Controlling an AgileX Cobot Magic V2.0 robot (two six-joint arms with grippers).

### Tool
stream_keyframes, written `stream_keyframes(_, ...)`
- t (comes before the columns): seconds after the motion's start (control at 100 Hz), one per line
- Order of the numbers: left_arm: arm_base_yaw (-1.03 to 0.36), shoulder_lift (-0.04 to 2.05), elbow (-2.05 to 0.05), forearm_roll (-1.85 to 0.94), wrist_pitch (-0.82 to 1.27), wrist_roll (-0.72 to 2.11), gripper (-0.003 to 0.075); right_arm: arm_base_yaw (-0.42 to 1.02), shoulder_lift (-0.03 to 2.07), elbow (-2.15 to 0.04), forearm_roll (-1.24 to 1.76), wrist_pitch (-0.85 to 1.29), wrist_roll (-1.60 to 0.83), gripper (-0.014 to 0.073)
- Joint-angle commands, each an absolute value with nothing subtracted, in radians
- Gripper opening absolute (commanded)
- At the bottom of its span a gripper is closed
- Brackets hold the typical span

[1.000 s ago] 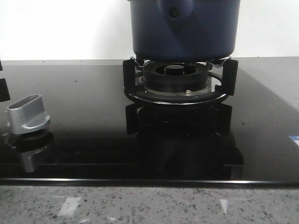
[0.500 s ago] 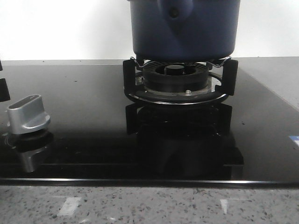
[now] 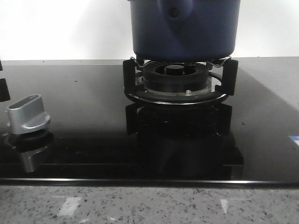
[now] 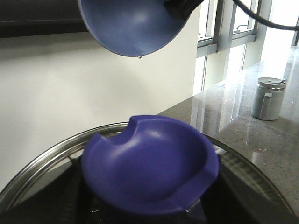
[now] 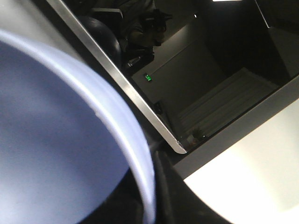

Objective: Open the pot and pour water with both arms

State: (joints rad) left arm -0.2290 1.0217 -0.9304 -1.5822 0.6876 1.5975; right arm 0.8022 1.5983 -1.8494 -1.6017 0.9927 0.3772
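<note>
Large dark navy-blue cylindrical pot (image 3: 184, 28) sits on the black burner grate (image 3: 180, 81). Light blue bowl (image 4: 128, 25) is tilted, one drop hanging: pour looks finished. Next: level it, withdraw. Neither claw's state can be told.

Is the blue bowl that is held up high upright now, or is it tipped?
Tipped. In the left wrist view the upper bowl shows its hollow side facing outward and down, and one drop hangs from its lowest edge.

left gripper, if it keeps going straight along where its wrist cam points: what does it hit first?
Likely the blue knob on the glass lid, which fills the near view. The tilted bowl hangs higher, probably off that line. Fingers are not visible, so depth is uncertain.
</note>
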Motion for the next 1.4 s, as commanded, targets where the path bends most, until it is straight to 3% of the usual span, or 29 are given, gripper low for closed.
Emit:
stream_keyframes(0.0, -0.228, 1.0, -0.964, -1.664, 0.701, 1.589, 0.027, 0.802, 1.556, -1.883, -1.692, 0.972, 0.391, -0.0046)
stream_keyframes(0.56, -0.228, 1.0, -0.964, -1.664, 0.701, 1.589, 0.027, 0.802, 1.551, -1.883, -1.754, 0.928, 0.407, -0.0047)
stream_keyframes(0.81, -0.228, 1.0, -0.964, -1.664, 0.701, 1.589, 0.027, 0.766, 1.551, -1.883, -1.36, 1.105, 0.415, -0.0047)
stream_keyframes(1.14, -0.228, 1.0, -0.964, -1.664, 0.709, 1.589, 0.027, 0.529, 1.5, -1.883, -0.802, 1.166, 0.439, -0.0048)
stream_keyframes(1.39, -0.23, 1.011, -0.968, -1.68, 0.711, 1.589, 0.027, 0.175, 1.391, -1.864, -0.511, 1.158, 0.412, -0.0074)
